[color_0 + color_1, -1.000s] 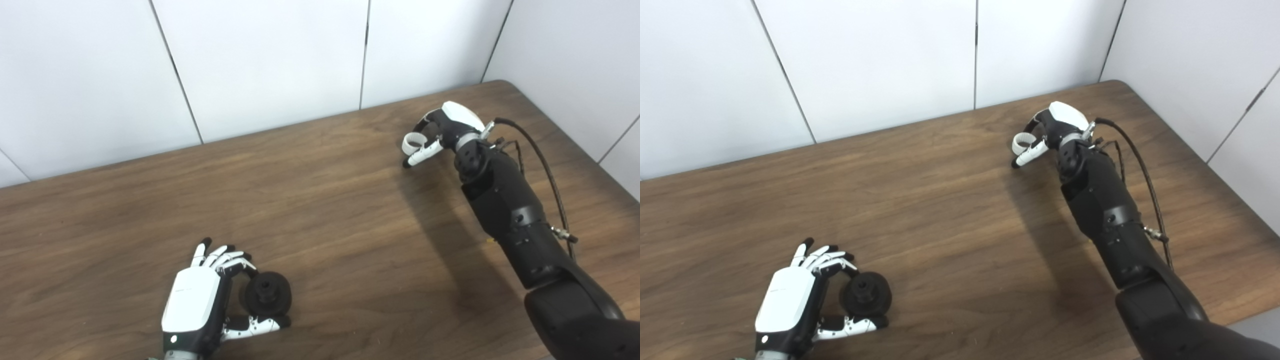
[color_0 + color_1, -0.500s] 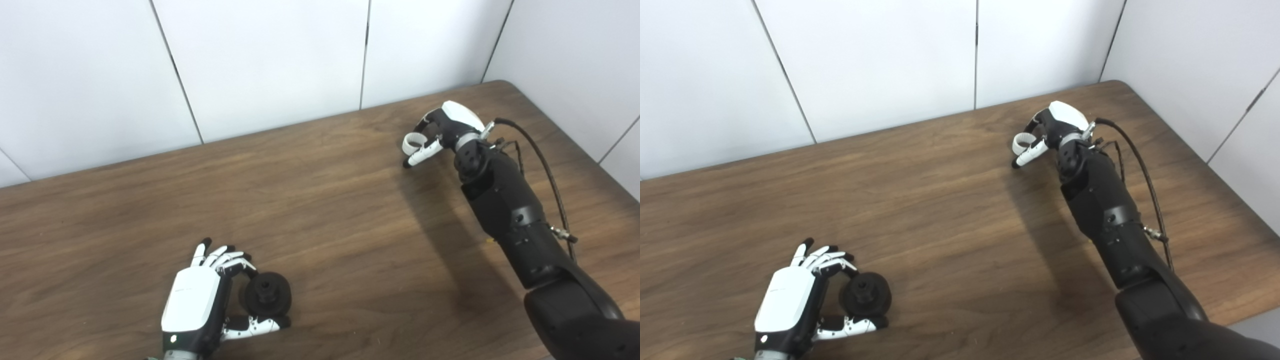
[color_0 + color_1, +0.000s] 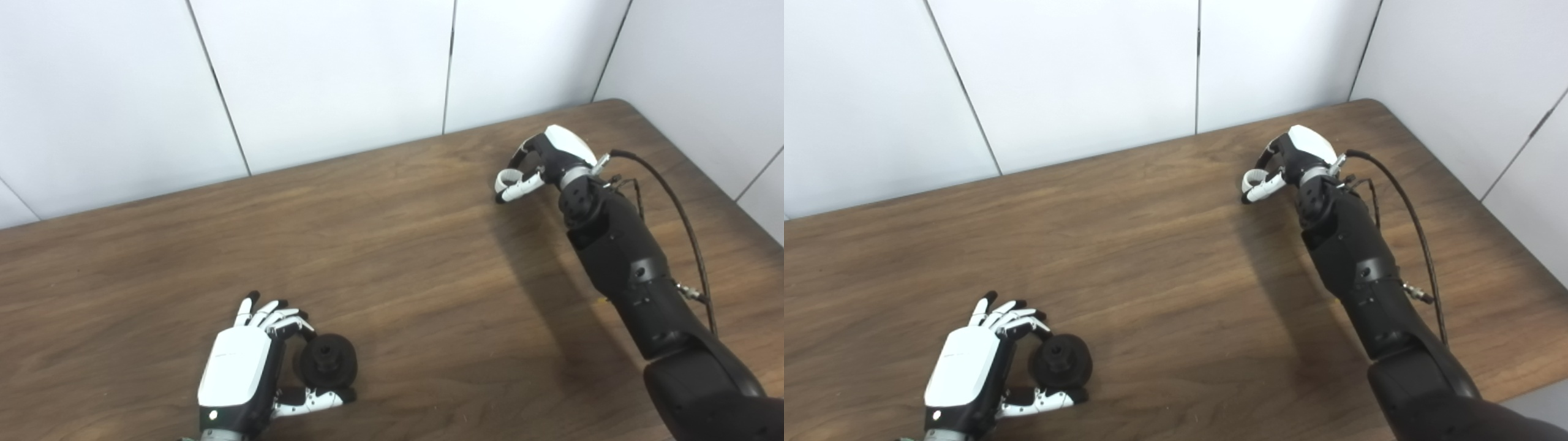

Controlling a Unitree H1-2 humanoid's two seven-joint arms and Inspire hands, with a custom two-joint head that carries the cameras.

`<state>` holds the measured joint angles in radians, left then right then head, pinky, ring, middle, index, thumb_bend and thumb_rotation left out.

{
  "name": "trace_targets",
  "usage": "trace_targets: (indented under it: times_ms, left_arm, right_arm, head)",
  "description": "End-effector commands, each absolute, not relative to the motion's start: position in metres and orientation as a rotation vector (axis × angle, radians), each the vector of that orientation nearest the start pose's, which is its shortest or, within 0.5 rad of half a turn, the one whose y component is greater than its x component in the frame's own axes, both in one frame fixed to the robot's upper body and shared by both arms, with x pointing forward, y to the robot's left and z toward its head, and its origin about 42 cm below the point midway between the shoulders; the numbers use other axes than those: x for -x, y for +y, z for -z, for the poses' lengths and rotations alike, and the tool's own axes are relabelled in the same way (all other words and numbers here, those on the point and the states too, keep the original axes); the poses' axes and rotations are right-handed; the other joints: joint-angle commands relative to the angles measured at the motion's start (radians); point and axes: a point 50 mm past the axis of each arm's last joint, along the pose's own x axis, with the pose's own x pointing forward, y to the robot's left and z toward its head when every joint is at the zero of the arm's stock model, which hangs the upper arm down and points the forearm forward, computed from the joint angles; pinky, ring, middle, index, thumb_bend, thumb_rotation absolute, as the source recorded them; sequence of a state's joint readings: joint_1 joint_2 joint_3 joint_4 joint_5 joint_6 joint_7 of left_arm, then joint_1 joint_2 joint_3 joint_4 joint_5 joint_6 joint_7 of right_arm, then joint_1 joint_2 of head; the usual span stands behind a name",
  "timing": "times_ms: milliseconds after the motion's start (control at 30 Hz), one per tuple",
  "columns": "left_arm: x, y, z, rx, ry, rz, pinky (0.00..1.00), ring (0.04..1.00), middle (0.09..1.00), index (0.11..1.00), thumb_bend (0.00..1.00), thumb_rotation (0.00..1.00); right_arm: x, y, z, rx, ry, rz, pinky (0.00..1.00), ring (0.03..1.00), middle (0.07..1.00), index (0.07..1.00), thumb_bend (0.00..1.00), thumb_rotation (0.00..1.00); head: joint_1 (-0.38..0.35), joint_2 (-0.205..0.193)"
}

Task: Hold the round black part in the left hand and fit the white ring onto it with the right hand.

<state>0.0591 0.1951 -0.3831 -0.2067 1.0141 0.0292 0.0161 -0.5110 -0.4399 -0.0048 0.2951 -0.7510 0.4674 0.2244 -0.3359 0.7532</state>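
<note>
Left hand: closed around the round black part, near the table's front edge, the part's hub facing outward.
Right hand: far across the table, fingers curled about the white ring.
Black part: looks rigid and moderately heavy; best gripped by its rim, leaving the hub clear.
White ring: likely light, stiff, smooth; best pinched by its outer edge.

Worktop: we note brown wood grain with darker streaks.
Wall panels: we record plain white, with dark seams.
Left hand: white back, black and white fingers.
Round black part: matte black.
Right hand: white shell over black.
White ring: white.
Right arm: black, with a black cable.
</note>
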Motion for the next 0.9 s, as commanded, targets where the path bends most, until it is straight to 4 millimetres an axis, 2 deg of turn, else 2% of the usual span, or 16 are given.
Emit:
trace_targets:
  times_ms: [0,233,433,700,867]
  left_arm:
    - [-0.243,0.173,-0.123,-1.171,-0.269,0.263,1.00,0.861,0.742,0.484,0.52,0.05]
    - [-0.243,0.171,-0.122,-1.169,-0.266,0.265,1.00,0.862,0.743,0.484,0.52,0.05]
    - [-0.244,0.168,-0.122,-1.172,-0.262,0.270,1.00,0.859,0.744,0.484,0.52,0.05]
    - [-0.243,0.163,-0.121,-1.176,-0.262,0.277,1.00,0.859,0.742,0.484,0.52,0.05]
    - [-0.242,0.159,-0.121,-1.176,-0.260,0.277,1.00,0.863,0.746,0.484,0.52,0.05]
  right_arm:
    - [-0.437,-0.376,-0.227,1.090,0.296,0.243,1.00,0.954,0.815,0.487,0.52,0.13]
    - [-0.432,-0.370,-0.232,1.111,0.265,0.214,1.00,0.975,0.848,0.487,0.52,0.13]
    - [-0.417,-0.343,-0.249,1.114,0.136,0.134,1.00,0.977,0.854,0.487,0.52,0.13]
    - [-0.394,-0.310,-0.250,1.093,0.020,0.064,1.00,0.939,0.820,0.486,0.52,0.13]
    - [-0.371,-0.286,-0.256,1.100,-0.045,-0.015,0.94,0.944,0.822,0.486,0.52,0.13]
  head:
    - [-0.001,0.000]
    - [0.013,0.001]
    - [0.037,0.004]
    - [0.084,0.015]
    - [0.124,0.021]
